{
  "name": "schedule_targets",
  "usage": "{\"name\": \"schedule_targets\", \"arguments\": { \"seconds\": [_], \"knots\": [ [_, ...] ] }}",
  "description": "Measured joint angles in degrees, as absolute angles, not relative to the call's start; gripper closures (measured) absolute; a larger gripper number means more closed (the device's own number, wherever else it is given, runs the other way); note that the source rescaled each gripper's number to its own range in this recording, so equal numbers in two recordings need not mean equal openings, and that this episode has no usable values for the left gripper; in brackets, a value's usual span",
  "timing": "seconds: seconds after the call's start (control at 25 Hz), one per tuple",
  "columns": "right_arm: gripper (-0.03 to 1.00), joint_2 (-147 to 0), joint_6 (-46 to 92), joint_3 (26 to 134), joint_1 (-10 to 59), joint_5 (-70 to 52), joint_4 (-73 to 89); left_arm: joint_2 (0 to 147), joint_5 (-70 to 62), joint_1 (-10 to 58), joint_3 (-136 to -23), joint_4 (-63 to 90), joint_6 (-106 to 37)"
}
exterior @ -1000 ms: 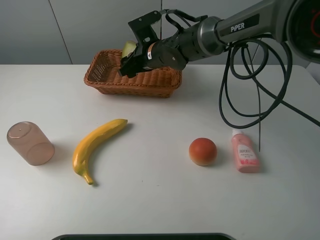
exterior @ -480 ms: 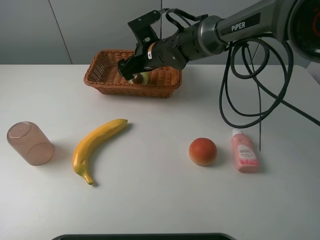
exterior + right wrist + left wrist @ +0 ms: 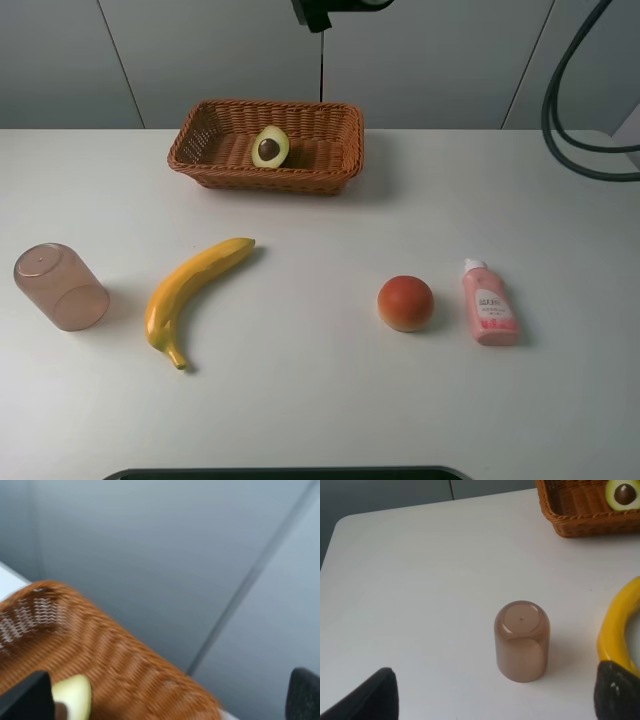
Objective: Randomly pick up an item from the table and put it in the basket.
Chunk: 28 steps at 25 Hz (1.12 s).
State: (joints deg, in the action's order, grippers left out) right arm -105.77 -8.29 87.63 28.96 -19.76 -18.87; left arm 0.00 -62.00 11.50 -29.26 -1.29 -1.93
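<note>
The halved avocado [image 3: 269,147] lies cut face up in the brown wicker basket [image 3: 262,180] at the back of the white table [image 3: 320,400]. My right gripper [image 3: 165,700] is open and empty, high above the basket; its view shows the avocado [image 3: 72,695] and the basket's wall [image 3: 125,665] below. In the exterior high view only a dark bit of the right arm [image 3: 322,10] shows at the top edge. My left gripper [image 3: 495,700] is open and empty over the table's left side, and its view catches the basket's corner [image 3: 580,525] and the avocado [image 3: 623,492].
A yellow banana [image 3: 195,295] lies left of centre, and an upturned brownish cup [image 3: 60,287] stands at the far left. A round orange-red fruit [image 3: 405,302] and a pink bottle [image 3: 489,303] lie on the right. A black cable [image 3: 580,150] hangs at the back right.
My right gripper let go of the avocado into the basket, then rose up and away, almost out of the exterior high view. The avocado now lies in the basket.
</note>
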Motion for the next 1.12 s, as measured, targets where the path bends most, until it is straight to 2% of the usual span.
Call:
{"name": "schedule_targets", "arguments": {
  "seconds": [0.16,0.48,0.76,1.12],
  "knots": [
    [-0.02,-96.08,-5.87,87.50,24.06,-30.00,-18.77,0.00,-62.00,11.50,-29.26,-1.29,-1.80],
    [-0.02,-75.04,0.00,77.18,13.94,-36.79,-14.49,0.00,-62.00,11.50,-29.26,-1.29,-1.69],
    [-0.02,-58.93,1.10,64.57,10.08,-41.42,-8.15,0.00,-62.00,11.50,-29.26,-1.29,-1.69],
    [-0.03,-39.35,2.60,47.31,9.85,-44.67,1.08,0.00,-62.00,11.50,-29.26,-1.29,-1.69]
  ]
}}
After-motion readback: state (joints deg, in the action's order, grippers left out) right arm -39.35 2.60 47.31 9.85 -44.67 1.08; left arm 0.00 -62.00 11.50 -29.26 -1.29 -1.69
